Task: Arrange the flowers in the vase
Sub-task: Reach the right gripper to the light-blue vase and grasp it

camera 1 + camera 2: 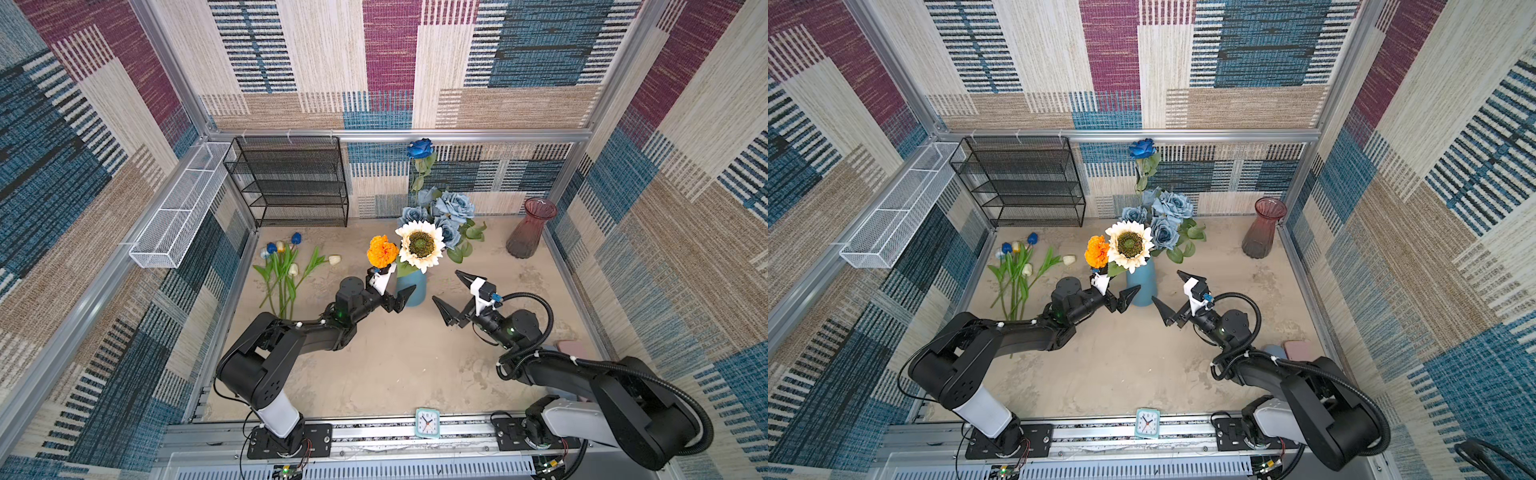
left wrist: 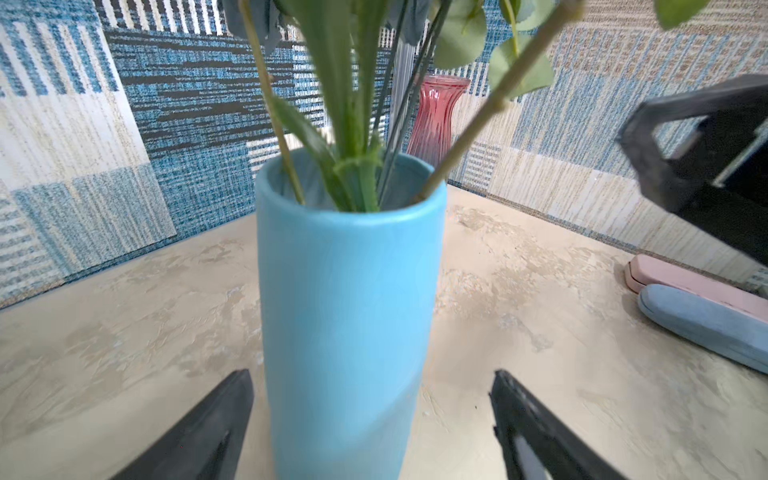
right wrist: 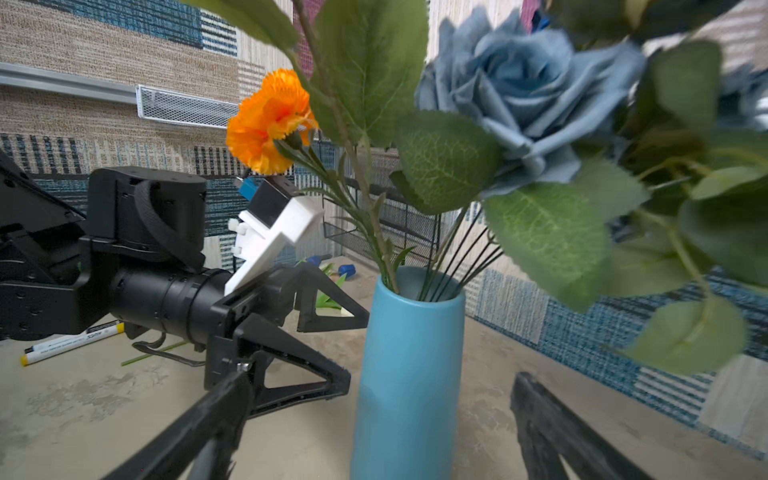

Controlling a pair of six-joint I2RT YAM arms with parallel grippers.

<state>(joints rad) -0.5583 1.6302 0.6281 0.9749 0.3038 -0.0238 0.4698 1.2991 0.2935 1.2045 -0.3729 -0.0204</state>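
Observation:
The vase (image 1: 412,293) (image 1: 1142,286) is a tall light-blue cylinder standing mid-table. In it stand a cream sunflower (image 1: 420,244), a small orange bloom (image 1: 381,251) (image 3: 270,120), dusty-blue roses (image 1: 452,208) (image 3: 528,91) and one deep-blue rose (image 1: 419,148). Several tulips (image 1: 286,266) lie flat on the table to the left. My left gripper (image 1: 398,282) (image 2: 372,374) is open at the vase's left side, its fingers (image 2: 232,415) apart from the wall. My right gripper (image 1: 445,285) (image 3: 382,386) is open wide, just right of the vase, holding nothing.
A red glass vase (image 1: 530,228) (image 2: 436,116) stands at the back right. A black mesh shelf (image 1: 291,183) and a white mesh basket (image 1: 178,208) line the back left. Pink and blue cases (image 2: 702,316) lie at the right; a small clock (image 1: 427,423) sits on the front rail.

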